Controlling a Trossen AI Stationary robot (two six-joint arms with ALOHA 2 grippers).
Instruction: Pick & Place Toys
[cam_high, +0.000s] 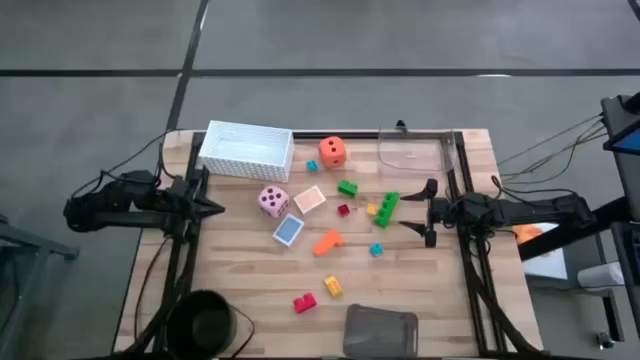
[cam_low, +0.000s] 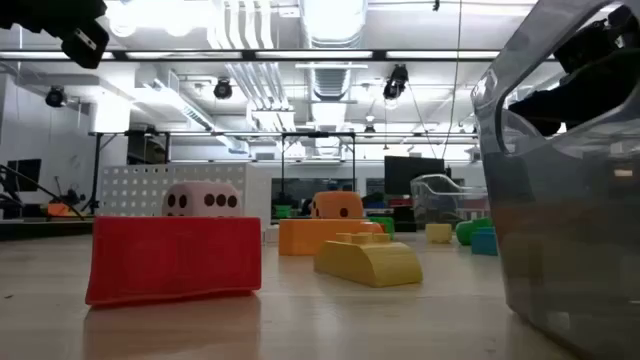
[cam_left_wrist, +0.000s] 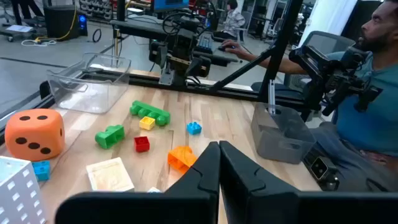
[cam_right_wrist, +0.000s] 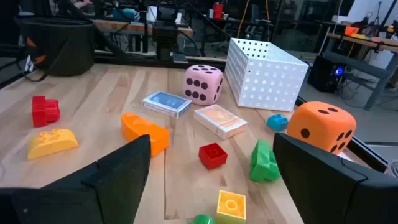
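The left hand (cam_high: 212, 207) is closed on nothing and waits at the left edge of the wooden tabletop (cam_high: 240, 280), just beside the white perforated plastic basket (cam_high: 246, 149). Right of it the toys lie scattered, none held: the pink dotted foam die (cam_high: 273, 200), the blue flat square card (cam_high: 288, 230), the peach flat square card (cam_high: 310, 198), the orange dotted foam die (cam_high: 333, 151) and the orange plastic brick (cam_high: 327, 241). Further right come the small red plastic brick (cam_high: 344, 210), the yellow plastic brick (cam_high: 372, 209) and the long green plastic brick (cam_high: 387, 210). The right hand (cam_high: 428, 212) stands with its fingers spread wide, empty, near the long green brick – judged the likeliest first pick.

Risk: the yellow brick lies touching or just beside the green one, so a low or off-centre approach could push both aside or trap two pieces. The flat cards – thin against the tabletop – are likely to slip from the fingers.
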